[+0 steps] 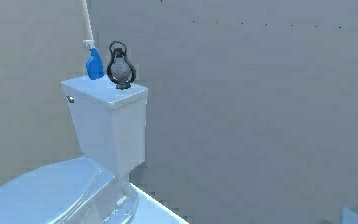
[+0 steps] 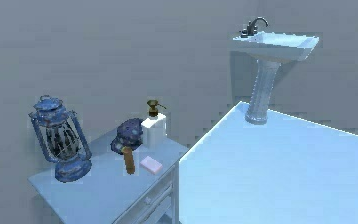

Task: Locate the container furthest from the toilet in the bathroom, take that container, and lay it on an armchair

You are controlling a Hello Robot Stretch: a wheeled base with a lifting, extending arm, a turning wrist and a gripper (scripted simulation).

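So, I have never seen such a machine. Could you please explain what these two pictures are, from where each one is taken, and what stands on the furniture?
The machine is a wheeled robot with one arm that ends in a gripper, here inside a simulated bathroom. Both pictures come from cameras on the robot itself.

The forward view looks ahead and a little down. It shows a toilet. On its tank stand a blue spray bottle and a dark lantern.

The arm side view looks out to the side on which the arm reaches. There, a small white cabinet carries a blue lantern, a white soap dispenser, a dark blue round thing with a brown handle that I cannot name, and a small pink bar. Farther out stands a pedestal sink.
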